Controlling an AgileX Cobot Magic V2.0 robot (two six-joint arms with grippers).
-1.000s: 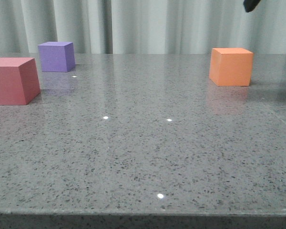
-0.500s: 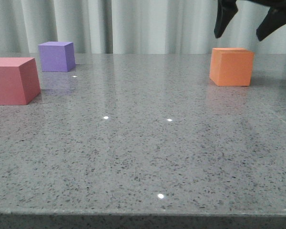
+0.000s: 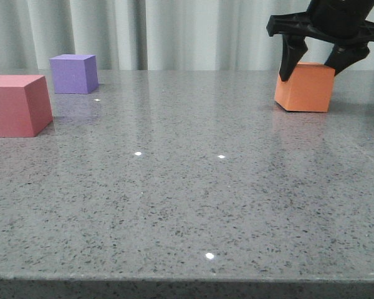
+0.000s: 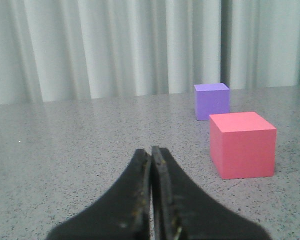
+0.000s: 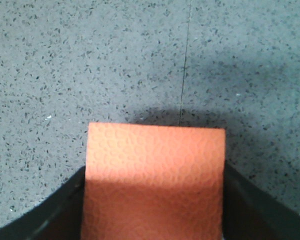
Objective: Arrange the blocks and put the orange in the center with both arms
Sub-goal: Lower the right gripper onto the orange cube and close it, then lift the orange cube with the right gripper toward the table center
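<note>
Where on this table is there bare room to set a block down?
The wide stretch between the red cube and the orange cube is bare, as is the near edge. It is crowded at the orange cube, where the right hand straddles it.

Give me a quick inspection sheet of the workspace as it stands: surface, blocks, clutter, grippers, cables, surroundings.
Surface: grey speckled stone-look table, glossy, with small light reflections.
Job's things: matte orange foam-like cube far right on the table; matte red cube at the left edge; matte purple cube behind the red one, apart from it.
Clutter: nothing seen.
Grippers: right gripper open, black fingers straddling the orange cube's top, one on each side; the pictures do not settle whether they touch it. Left gripper shut, empty, low over the table, facing the red and purple cubes.
Cables: nothing seen.
Surroundings: pale pleated curtain behind the table.
</note>
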